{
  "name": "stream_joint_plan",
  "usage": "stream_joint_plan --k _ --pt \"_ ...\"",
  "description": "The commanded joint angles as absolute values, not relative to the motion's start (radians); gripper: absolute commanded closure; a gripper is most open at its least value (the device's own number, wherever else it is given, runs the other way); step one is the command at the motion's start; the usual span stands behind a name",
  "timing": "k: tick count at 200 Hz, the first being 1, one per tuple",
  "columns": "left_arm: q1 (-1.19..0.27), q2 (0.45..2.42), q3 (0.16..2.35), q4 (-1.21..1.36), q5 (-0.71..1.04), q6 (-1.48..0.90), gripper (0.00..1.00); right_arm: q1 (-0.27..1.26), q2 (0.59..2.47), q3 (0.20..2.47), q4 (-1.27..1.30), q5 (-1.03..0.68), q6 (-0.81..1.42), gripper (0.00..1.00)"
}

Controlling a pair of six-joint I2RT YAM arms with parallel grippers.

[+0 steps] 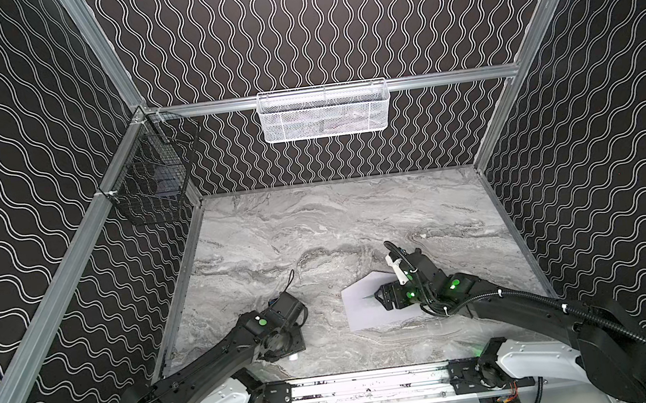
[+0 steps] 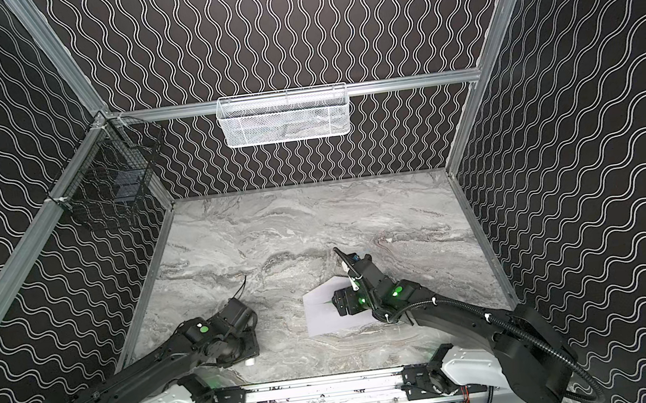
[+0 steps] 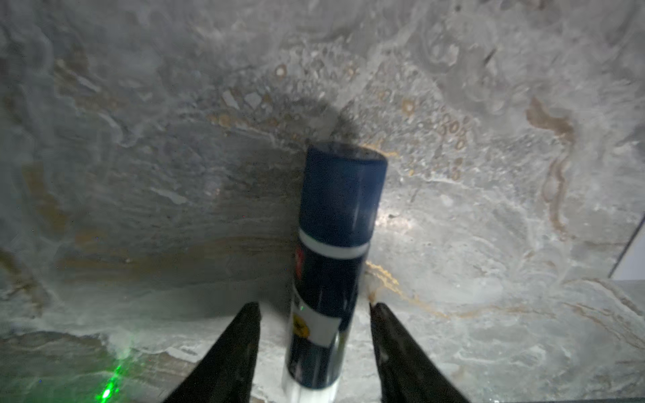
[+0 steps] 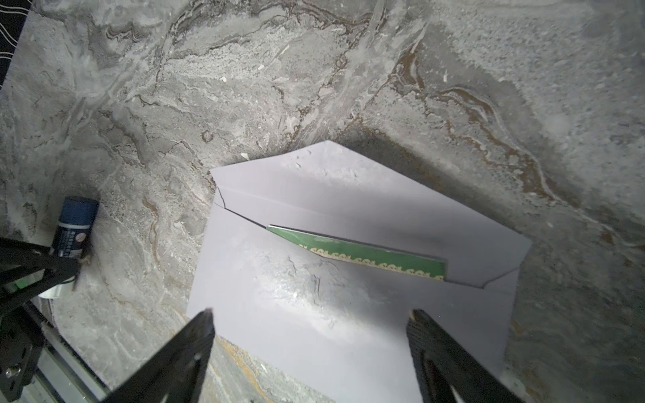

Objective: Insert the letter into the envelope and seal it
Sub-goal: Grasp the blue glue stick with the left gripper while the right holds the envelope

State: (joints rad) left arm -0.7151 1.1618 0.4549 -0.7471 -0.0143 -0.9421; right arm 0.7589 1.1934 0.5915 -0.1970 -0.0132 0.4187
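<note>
In both top views I am seeing the envelope [image 1: 362,310] [image 2: 321,320] lying flat on the marble worktop [image 1: 317,232], right of centre and towards the near edge. Its triangular flap is pointing to the far side. The right hand [image 1: 388,299] is hanging over the envelope's right part and hiding some of it. From here I cannot tell how its fingers are standing. The left hand [image 1: 284,345] is hanging low over the near left of the worktop, well apart from the envelope. The letter is too small to make out here.

In the left wrist view the left hand [image 3: 314,307] is standing released. Its two black fingers [image 3: 241,349] are straddling a dark blue glue stick [image 3: 338,216], with worktop showing on each side, so it is grasping nothing.

In the right wrist view the right hand [image 4: 310,314] is spread wide, released and empty, with its fingertips over the envelope's [image 4: 349,324] near edge. I cannot tell whether they are touching the paper. The flap is lying open, and the letter [image 4: 366,253] is sitting inside the pocket with only a green patterned strip showing at the mouth. The glue stick [image 4: 75,223] is showing off to the left, apart from the envelope.
</note>
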Motion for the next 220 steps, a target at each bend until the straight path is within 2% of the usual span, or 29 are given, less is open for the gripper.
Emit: stream_joint_plan --k 1,75,129,147,192,204,220 --pt "-0.716 1.168 0.446 -0.689 0.0 -0.953 0.49 0.76 1.195 0.602 -0.187 -0.014 0.424 0.1" --pt "-0.72 1.138 0.425 -0.645 0.023 -0.916 0.61 0.761 1.176 0.618 -0.207 -0.043 0.435 0.08" --pt "-0.726 1.131 0.416 -0.605 0.036 -0.883 0.72 0.757 1.141 0.635 -0.253 -0.073 0.431 0.07" --pt "-0.727 1.118 0.419 -0.597 0.041 -0.872 0.78 0.753 1.129 0.644 -0.266 -0.095 0.425 0.07" --pt "-0.76 1.065 0.488 -0.588 0.122 -0.814 0.85 0.739 1.141 0.693 -0.234 -0.294 0.353 0.07" --pt "-0.769 1.033 0.522 -0.561 0.153 -0.761 0.89 0.736 1.161 0.727 -0.23 -0.386 0.313 0.08" --pt "-0.779 0.984 0.556 -0.493 0.188 -0.693 0.99 0.733 1.187 0.775 -0.241 -0.507 0.262 0.1"
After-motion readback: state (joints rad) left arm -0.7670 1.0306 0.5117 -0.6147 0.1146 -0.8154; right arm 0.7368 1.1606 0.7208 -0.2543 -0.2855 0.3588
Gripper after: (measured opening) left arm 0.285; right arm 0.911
